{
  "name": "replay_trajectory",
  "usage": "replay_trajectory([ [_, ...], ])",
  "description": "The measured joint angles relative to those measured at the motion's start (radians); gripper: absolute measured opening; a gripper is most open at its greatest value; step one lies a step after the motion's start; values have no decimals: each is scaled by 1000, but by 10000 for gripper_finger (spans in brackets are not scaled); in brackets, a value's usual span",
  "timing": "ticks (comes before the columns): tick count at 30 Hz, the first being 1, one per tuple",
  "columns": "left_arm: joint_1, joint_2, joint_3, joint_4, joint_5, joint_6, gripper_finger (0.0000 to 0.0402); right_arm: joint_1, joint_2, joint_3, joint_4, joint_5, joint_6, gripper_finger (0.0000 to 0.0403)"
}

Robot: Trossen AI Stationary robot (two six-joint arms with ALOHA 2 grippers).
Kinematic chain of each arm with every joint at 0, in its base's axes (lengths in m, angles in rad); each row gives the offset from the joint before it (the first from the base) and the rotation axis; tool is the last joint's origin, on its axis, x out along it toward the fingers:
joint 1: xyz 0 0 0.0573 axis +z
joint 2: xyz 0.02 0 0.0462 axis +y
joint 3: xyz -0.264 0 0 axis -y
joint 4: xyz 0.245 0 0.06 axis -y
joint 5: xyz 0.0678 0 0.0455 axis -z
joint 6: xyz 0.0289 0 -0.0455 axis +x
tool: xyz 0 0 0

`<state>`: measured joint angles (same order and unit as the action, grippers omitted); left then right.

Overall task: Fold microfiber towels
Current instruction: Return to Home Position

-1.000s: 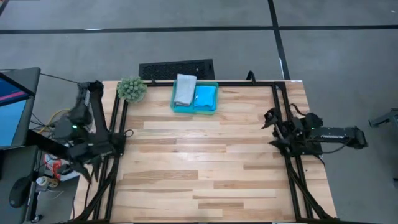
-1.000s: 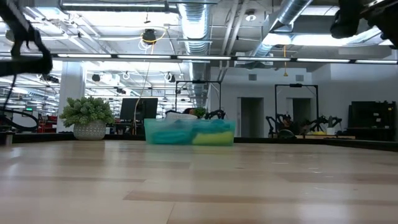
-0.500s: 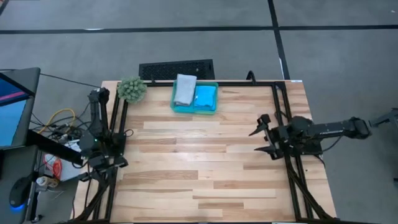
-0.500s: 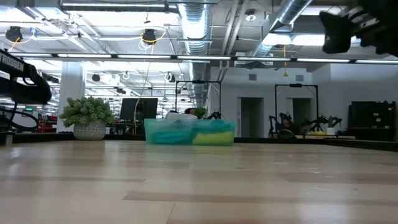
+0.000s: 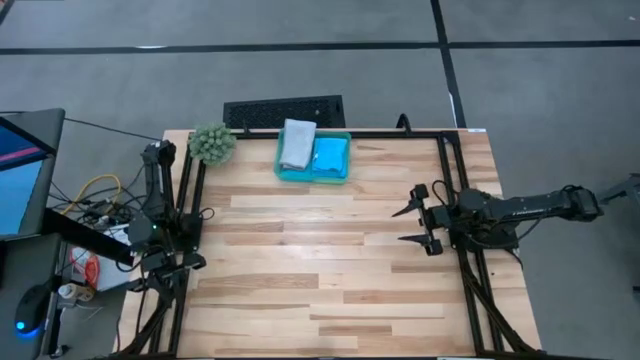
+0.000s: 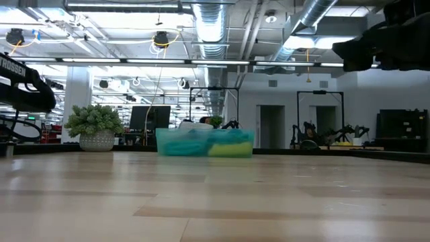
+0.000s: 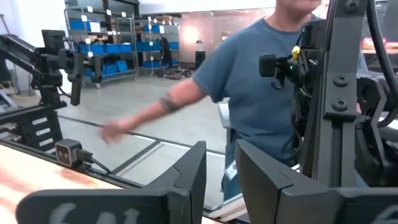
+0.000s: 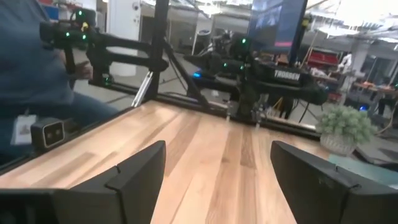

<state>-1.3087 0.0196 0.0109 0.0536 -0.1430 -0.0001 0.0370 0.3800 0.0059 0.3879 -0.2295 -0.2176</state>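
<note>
The right gripper (image 5: 416, 226) hangs spread wide over the table's (image 5: 320, 270) right side; the left gripper (image 7: 217, 180), nearly closed, waits at the left edge. Folded grey towel (image 5: 297, 143) and blue towel (image 5: 330, 155) sit in the far teal tray (image 5: 312, 177).

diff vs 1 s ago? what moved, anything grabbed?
The right gripper has swung from the table's right edge inward over the wood, jaws now open wide. The left gripper sank from its folded pose beside the left edge, then held; its jaws stand narrowly apart. Nothing was grabbed. The grey towel and blue towel stayed in the teal tray, plant ball unmoved.
</note>
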Motion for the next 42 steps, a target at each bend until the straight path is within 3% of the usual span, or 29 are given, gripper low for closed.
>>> replay_trajectory([
  [15,0,0,-1,-1,-1,-3,80,0,0,0,-92,0,0,315],
  [42,0,0,-3,-2,-2,-11,80,0,0,0,-91,-1,0,315],
])
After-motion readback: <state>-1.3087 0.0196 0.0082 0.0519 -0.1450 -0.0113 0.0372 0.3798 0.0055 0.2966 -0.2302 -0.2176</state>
